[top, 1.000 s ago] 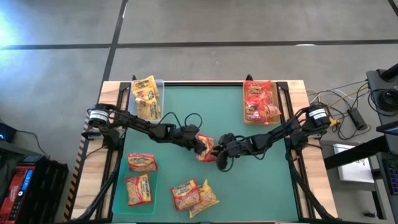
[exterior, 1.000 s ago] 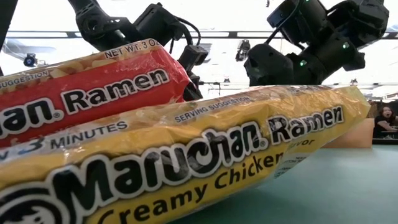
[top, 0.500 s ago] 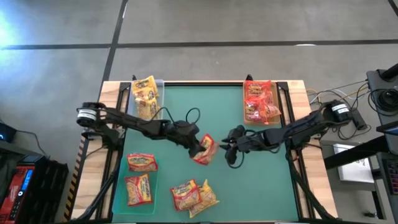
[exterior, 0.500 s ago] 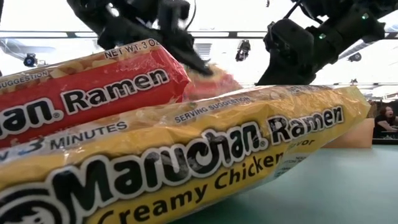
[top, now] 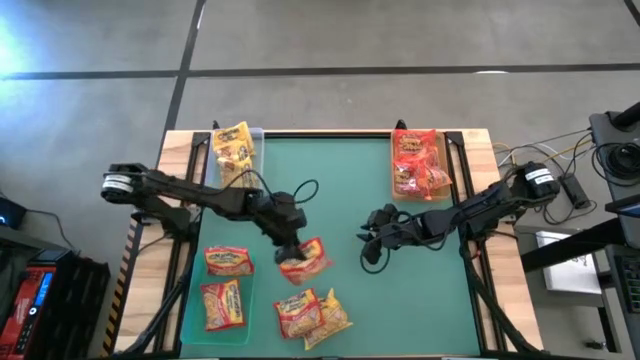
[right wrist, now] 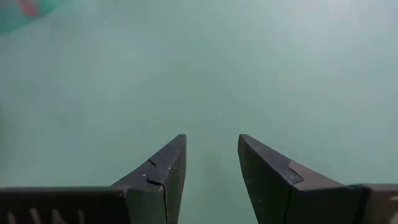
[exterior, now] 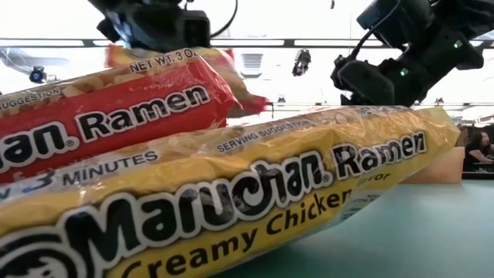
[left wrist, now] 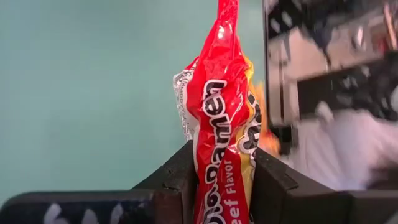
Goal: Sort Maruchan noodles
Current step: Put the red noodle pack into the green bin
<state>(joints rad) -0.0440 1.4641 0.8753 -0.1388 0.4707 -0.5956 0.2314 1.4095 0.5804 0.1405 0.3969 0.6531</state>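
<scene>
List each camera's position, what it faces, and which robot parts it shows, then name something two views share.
High view: overhead, looking straight down on the green table, both arms, the left gripper and right gripper.
Low view: table height, facing across past a yellow Creamy Chicken packet; both arms hang above.
Left wrist view: looks past its own fingers, clamped on a red beef packet.
Right wrist view: own open fingers over bare mat.
Shared: the high view shows that same red beef packet.
</scene>
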